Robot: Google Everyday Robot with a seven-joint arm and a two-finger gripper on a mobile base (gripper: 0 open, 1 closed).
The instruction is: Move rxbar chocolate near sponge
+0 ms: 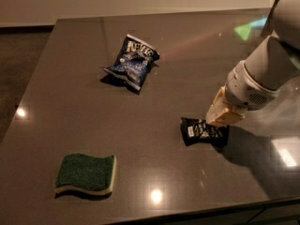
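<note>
The rxbar chocolate, a small black wrapper with white lettering, lies on the dark table right of centre. My gripper comes down from the right on the white arm and is shut on the bar's right end, which looks slightly tilted up. The sponge, dark green on top with a pale yellow base, lies flat at the front left, well apart from the bar and the gripper.
A blue chip bag with white lettering lies at the back centre of the table. The table's front edge runs just below the sponge. Dark floor shows at the left.
</note>
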